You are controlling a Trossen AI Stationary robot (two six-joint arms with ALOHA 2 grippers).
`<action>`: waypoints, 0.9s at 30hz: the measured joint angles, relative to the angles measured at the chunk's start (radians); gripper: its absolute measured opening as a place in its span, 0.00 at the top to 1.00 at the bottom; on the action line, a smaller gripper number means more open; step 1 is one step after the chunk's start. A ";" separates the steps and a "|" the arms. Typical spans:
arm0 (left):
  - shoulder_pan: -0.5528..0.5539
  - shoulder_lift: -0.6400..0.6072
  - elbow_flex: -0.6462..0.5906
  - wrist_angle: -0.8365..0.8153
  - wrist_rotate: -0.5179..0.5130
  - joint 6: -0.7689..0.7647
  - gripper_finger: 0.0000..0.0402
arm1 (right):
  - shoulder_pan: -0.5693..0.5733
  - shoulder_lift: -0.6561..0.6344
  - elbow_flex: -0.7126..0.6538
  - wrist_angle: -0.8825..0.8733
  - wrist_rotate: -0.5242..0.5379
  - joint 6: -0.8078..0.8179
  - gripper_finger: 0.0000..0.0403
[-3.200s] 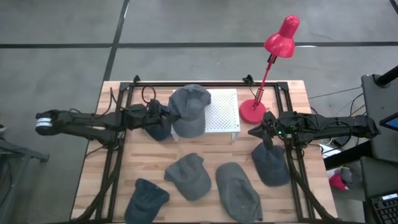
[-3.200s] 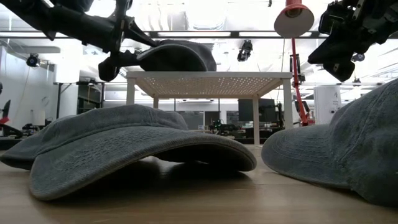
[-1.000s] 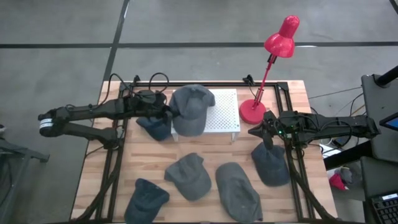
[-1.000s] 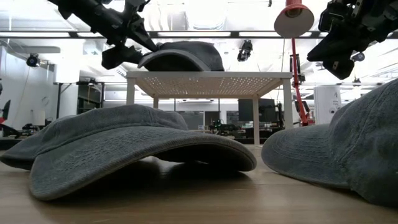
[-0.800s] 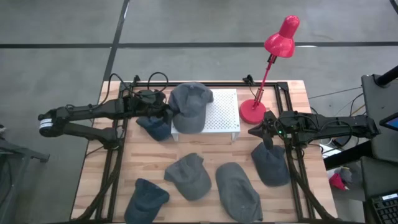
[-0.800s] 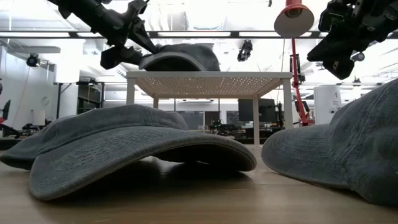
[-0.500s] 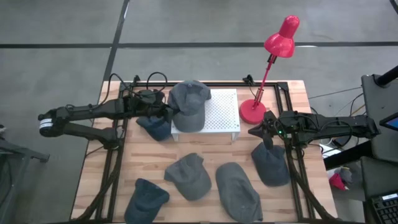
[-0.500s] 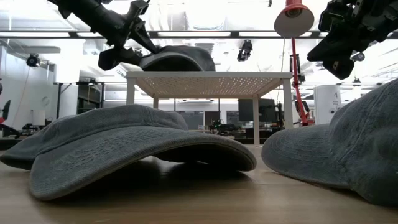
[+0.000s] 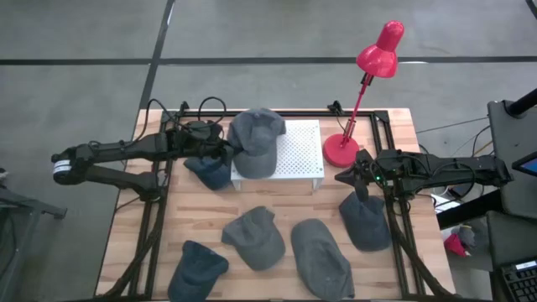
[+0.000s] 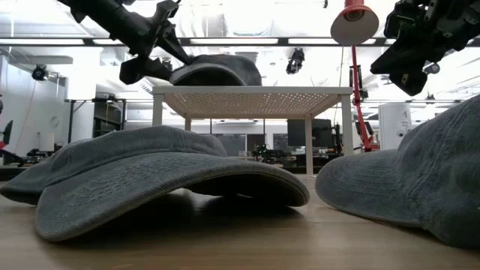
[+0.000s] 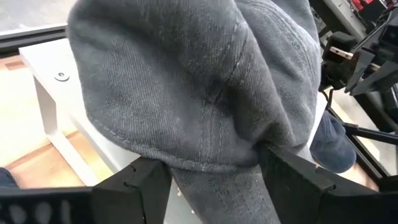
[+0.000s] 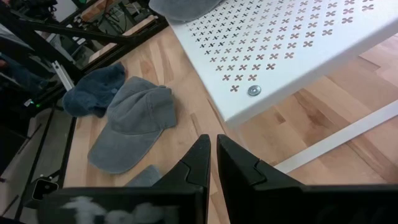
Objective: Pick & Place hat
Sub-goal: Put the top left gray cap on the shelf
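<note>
Open around the edge of the grey denim cap point(image 9: 254, 141), the left gripper point(image 9: 225, 152) leaves it on the white perforated stand point(image 9: 299, 151); right gripper point(image 9: 346, 177) clenched, empty

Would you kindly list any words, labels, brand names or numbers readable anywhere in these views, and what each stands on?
None can be read: the grey hat at the left gripper, the white perforated stand and the red lamp show no lettering.
The right gripper bears no marking either.
</note>
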 joint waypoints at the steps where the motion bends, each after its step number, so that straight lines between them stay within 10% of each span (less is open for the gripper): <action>1: 0.000 0.000 0.000 0.000 0.000 0.008 0.40 | 0.000 0.000 0.000 0.000 0.000 0.000 0.93; 13: 0.000 -0.010 0.000 -0.001 0.039 0.050 0.18 | 0.000 0.000 0.000 0.000 0.000 0.000 0.93; 27: 0.000 -0.074 0.000 -0.055 0.124 0.042 0.16 | 0.000 0.000 0.000 0.000 0.000 0.000 0.93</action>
